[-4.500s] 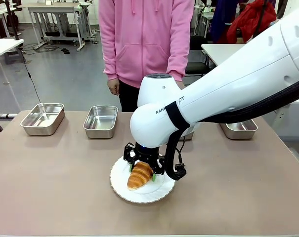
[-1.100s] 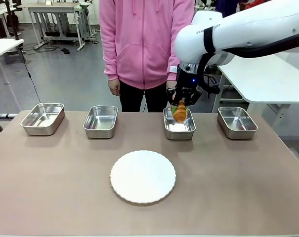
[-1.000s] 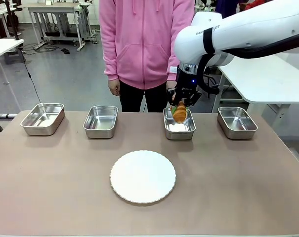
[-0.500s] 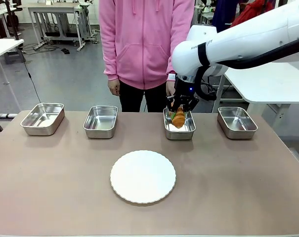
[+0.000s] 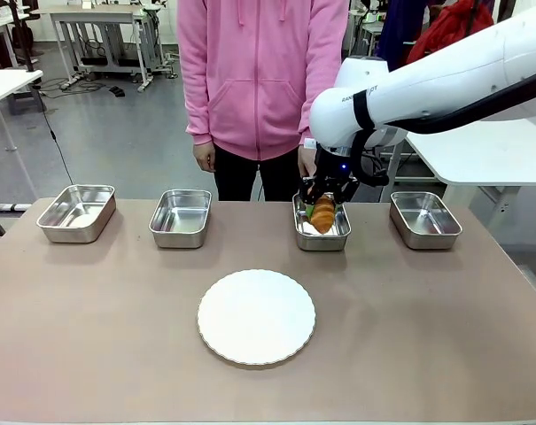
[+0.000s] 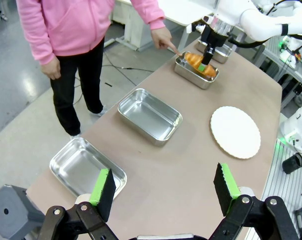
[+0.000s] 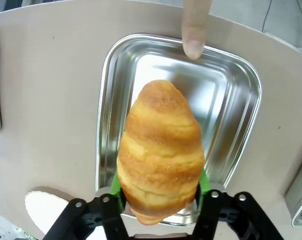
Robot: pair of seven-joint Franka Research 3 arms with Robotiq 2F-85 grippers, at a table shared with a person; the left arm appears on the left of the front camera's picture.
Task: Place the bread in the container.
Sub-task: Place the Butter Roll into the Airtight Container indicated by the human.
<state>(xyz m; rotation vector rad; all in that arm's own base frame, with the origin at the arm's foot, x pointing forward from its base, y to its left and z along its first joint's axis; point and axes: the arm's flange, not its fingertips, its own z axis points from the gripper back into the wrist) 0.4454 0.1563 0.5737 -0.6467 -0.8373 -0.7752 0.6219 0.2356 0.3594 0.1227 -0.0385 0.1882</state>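
Observation:
My right gripper [image 5: 322,208] is shut on the golden-brown bread [image 5: 322,213], holding it low inside the third steel container [image 5: 321,234] from the left. In the right wrist view the bread [image 7: 159,150] hangs over that container [image 7: 235,125], gripped between my green pads. A person's finger [image 7: 194,30] touches the container's far rim. In the left wrist view the bread [image 6: 200,63] sits in the far container [image 6: 194,78], and my left gripper [image 6: 164,192] stands open, high above the table's left end.
Three more steel trays stand in the far row: [image 5: 76,212], [image 5: 181,218], [image 5: 425,219]. A round white plate [image 5: 256,316] lies bare at the table's middle. The person in a pink hoodie [image 5: 261,71] stands at the far edge.
My right gripper has carried the bread from the white plate to the third container and now holds it low in the tray.

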